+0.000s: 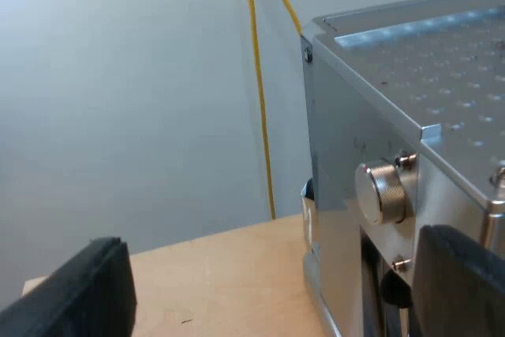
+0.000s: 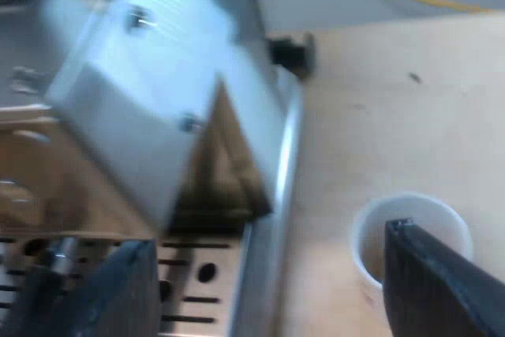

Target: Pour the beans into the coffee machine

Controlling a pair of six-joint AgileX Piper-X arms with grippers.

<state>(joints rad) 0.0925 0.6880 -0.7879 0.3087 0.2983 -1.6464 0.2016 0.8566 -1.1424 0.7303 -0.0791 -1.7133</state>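
Two grippers gape wide, empty — left gripper (image 1: 268, 305) beside the espresso machine (image 1: 410, 76), right gripper (image 2: 276, 297) near a white cup (image 2: 410, 207).

Nothing can be read. The machine (image 1: 339, 140) bears faint marks on its side panel just above the knob (image 1: 380, 192), too small to make out. The cup (image 2: 410, 204) carries no legible print.

The right tool (image 2: 271, 236) hides part of the mug (image 2: 418, 204); contents unclear.
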